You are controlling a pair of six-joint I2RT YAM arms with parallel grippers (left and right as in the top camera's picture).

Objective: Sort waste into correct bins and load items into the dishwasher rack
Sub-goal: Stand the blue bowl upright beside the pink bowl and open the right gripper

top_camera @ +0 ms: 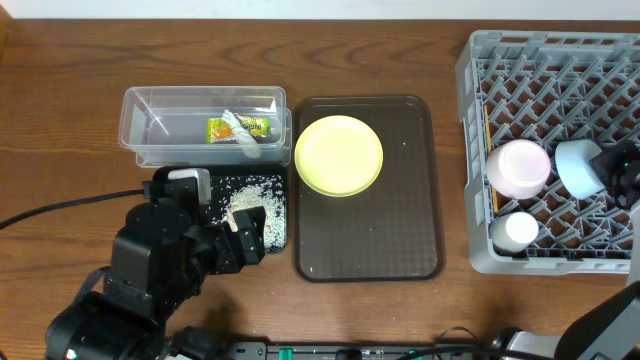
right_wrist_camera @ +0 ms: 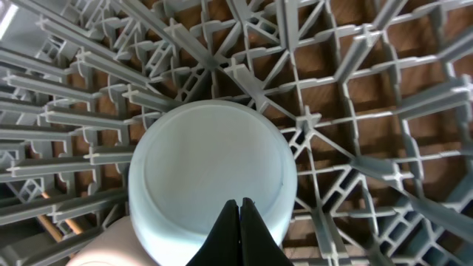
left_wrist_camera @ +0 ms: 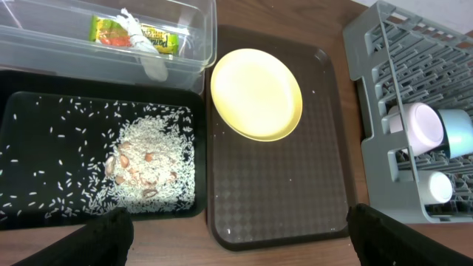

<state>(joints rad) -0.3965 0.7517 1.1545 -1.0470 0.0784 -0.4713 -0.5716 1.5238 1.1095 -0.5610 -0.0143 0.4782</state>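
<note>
The left fingers (left_wrist_camera: 111, 236) stand wide apart, holding nothing, over the near edge of the black container (left_wrist_camera: 22, 148), where the rice bits (left_wrist_camera: 155, 166) lie heaped. Behind it, the clear tub (top_camera: 150, 130) holds the snack wrapper (top_camera: 255, 127) and the white scrap (top_camera: 243, 145). The pale-yellow plate (top_camera: 340, 154) rests on the brown tray (top_camera: 400, 230). The right fingers (right_wrist_camera: 233, 233) are pressed shut and empty, just over the light-blue bowl (right_wrist_camera: 211, 177), which lies bottom up in the dishwasher rack (top_camera: 560, 60) beside the pinkish bowl (top_camera: 519, 167)

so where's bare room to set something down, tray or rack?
Free: tray front half, below the plate; rack far rows. Crowded: rack's middle and near-left, where pinkish bowl, light-blue bowl and white bowl bunch; right hand shut over the blue one.
</note>
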